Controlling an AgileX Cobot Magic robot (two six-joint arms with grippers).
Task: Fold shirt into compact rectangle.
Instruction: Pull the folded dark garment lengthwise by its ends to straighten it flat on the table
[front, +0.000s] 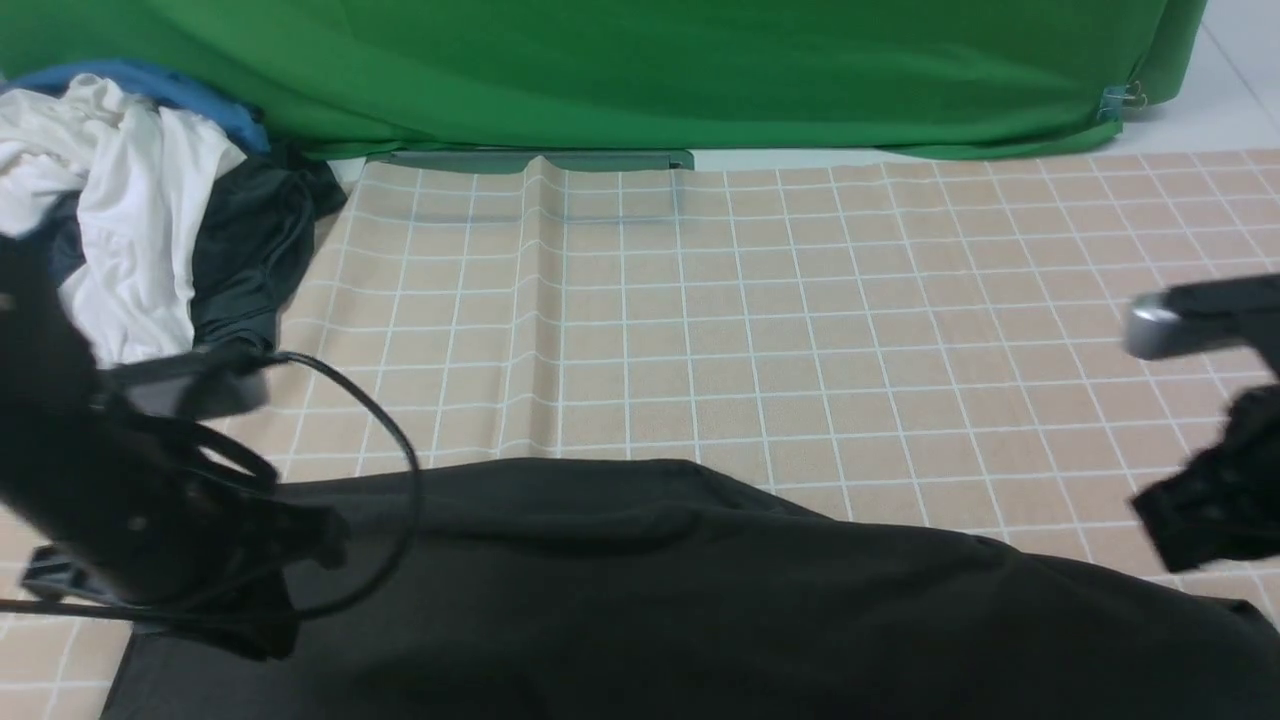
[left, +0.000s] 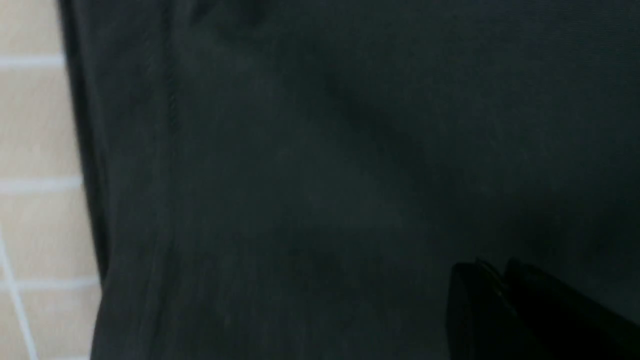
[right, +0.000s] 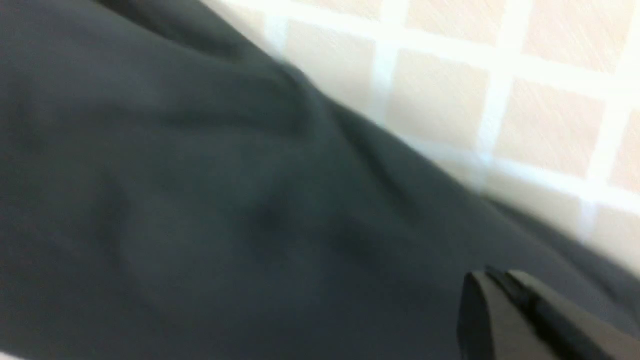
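Observation:
The shirt (front: 700, 600), very dark green-black, lies spread across the near part of the table, with its far edge running from the left down towards the right. My left gripper (front: 328, 535) hangs over the shirt's left end. In the left wrist view its jaws (left: 500, 272) are pressed together above the dark cloth (left: 300, 175), with nothing seen between them. My right gripper (front: 1152, 510) is blurred at the right edge, just above the shirt's right end. In the right wrist view its jaws (right: 492, 277) are also shut, over the cloth (right: 200, 200) near its edge.
A checked beige tablecloth (front: 800, 320) covers the table. A pile of white, blue and dark grey clothes (front: 130, 220) sits at the back left. A green backdrop (front: 640, 70) hangs behind. A black cable (front: 400, 470) loops from my left arm over the shirt's edge.

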